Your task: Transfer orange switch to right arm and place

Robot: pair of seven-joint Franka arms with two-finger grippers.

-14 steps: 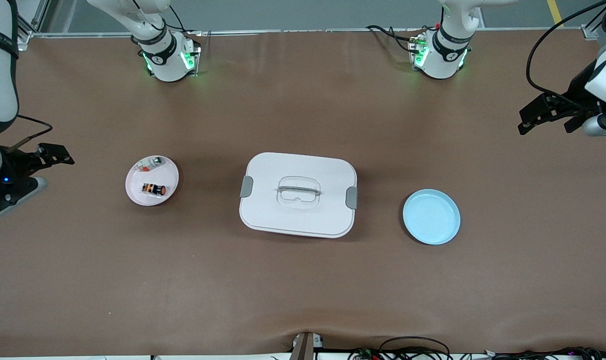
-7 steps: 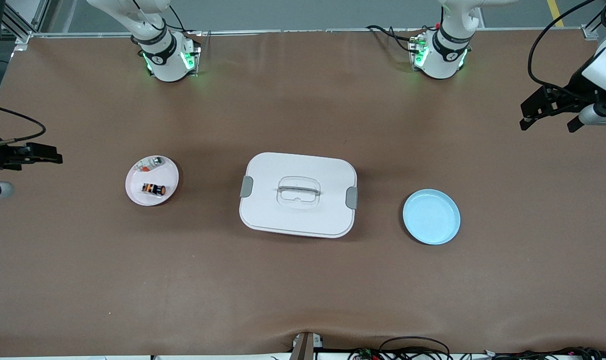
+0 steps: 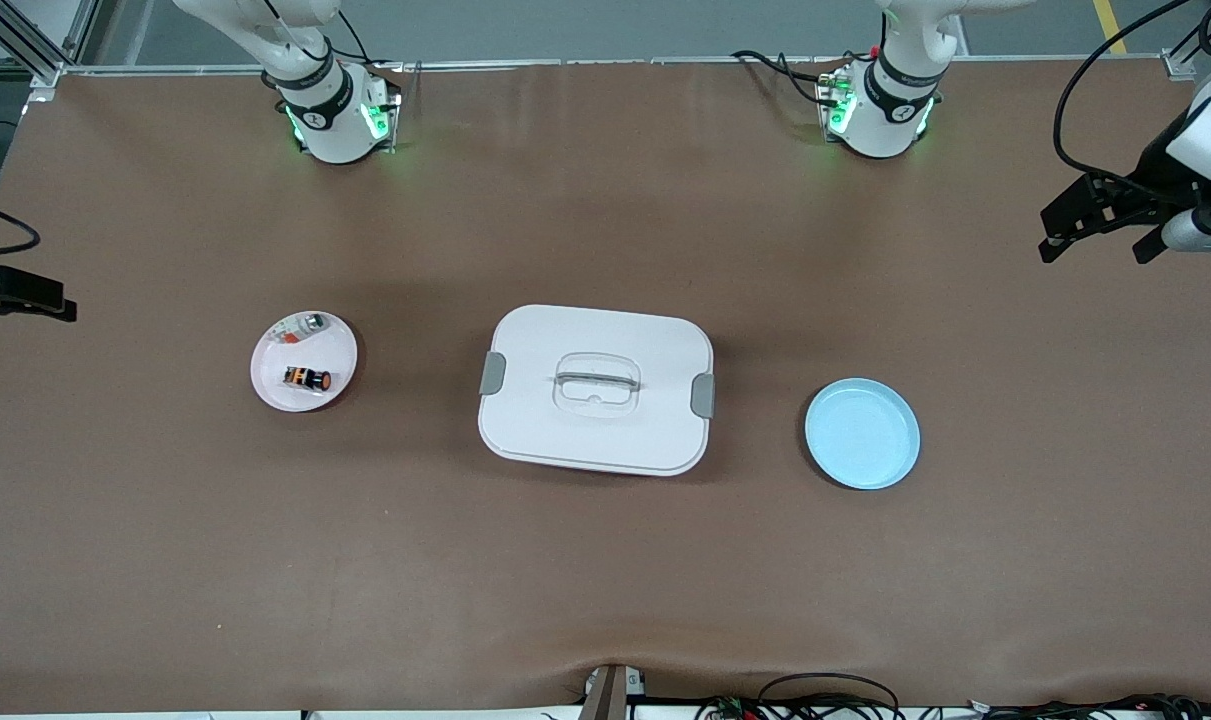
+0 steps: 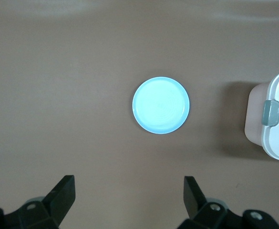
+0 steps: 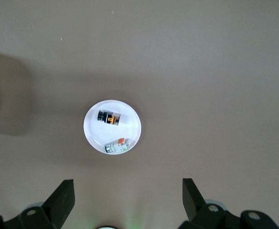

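The orange switch (image 3: 307, 379) (image 5: 109, 117), a black barrel with an orange cap, lies on a small white plate (image 3: 277, 385) (image 5: 94, 131) toward the right arm's end of the table. My right gripper (image 3: 25, 295) (image 5: 128, 186) hangs open and empty high over that end of the table, well apart from the plate. My left gripper (image 3: 1075, 215) (image 4: 129, 183) hangs open and empty high over the left arm's end, with a light blue plate (image 3: 862, 433) (image 4: 160, 105) in its wrist view.
A small white piece with orange and green bits (image 3: 300, 325) (image 5: 118, 145) shares the white plate with the switch. A white lidded box (image 3: 595, 388) (image 4: 275, 119) with grey clips and a handle stands mid-table between the two plates.
The right gripper has drawn away from the white plate toward the table's end and edge of view. The left gripper has hardly moved. Nothing on the table moved.
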